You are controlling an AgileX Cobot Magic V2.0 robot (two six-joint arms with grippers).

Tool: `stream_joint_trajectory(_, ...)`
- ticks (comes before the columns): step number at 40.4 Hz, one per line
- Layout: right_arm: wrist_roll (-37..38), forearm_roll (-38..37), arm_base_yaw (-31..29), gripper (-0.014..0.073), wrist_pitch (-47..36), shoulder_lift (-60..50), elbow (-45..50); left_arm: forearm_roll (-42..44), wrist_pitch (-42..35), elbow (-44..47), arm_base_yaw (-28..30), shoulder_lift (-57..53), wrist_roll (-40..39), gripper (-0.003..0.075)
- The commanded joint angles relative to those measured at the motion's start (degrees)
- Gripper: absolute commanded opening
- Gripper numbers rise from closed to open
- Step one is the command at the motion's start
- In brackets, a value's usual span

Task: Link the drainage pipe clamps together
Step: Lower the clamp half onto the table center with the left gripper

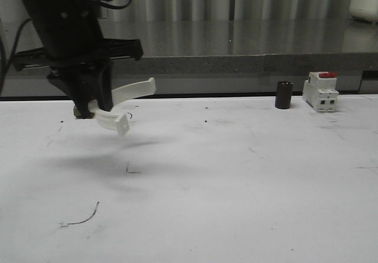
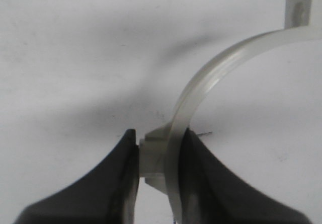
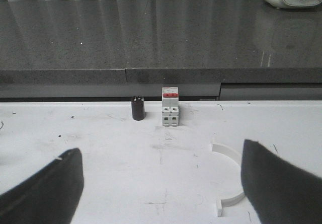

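One white half-ring drainage pipe clamp hangs above the table at the left, and my left gripper is shut on it. In the left wrist view the black fingers pinch the clamp at its small side tab, and the arc curves away to a flat end flange. The other clamp lies flat on the white table. My right gripper stands open above the table with nothing between its fingers, and that clamp lies just inside its right finger.
A black cylinder and a white breaker with a red top stand at the table's back right, below a grey stone ledge. A short dark mark is on the table top near the front left.
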Motion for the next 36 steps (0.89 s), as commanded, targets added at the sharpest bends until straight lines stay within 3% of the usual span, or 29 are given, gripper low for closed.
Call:
stream_joint_trajectory(1, -0.53, 0.16, -0.21, 0.0653, -4.41, 0.90, -2.04, -0.24, 0.76, -4.86, -1.76, 0.17, -2.72, 0.0118)
stream_joint_trajectory(11, -0.53, 0.16, -0.21, 0.0653, -4.41, 0.90, -2.04, -0.12, -2.25, -6.89, -5.26, 5.55, -6.14, 0.0118)
stream_joint_trajectory(36, -0.53, 0.16, -0.21, 0.0653, -4.41, 0.90, -2.04, -0.09, -3.81, -6.89, -5.11, 9.57, -12.27, 0.0119)
